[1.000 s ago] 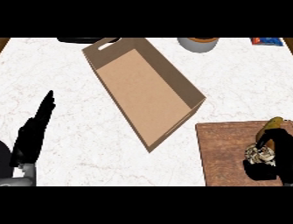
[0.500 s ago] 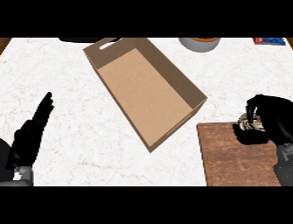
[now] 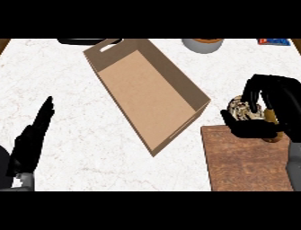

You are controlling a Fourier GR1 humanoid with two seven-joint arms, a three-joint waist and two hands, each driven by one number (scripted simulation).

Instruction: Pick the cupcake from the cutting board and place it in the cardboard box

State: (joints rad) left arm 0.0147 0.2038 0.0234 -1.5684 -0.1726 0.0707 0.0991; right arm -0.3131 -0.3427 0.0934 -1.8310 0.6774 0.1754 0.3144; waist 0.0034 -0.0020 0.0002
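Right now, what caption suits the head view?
Right hand curled round the cupcake at the far edge of the cutting board, beside the cardboard box; left hand rests open.

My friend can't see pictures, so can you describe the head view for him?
The robot's right hand curls round a cupcake near the far edge of a brown cutting board, beside an open cardboard box set slantwise on a white counter. The left hand rests open at the lower left.

Cupcake (image 3: 240, 107) half-hidden (right hand (image 3: 286, 105)); bowl (image 3: 202, 45) cropped
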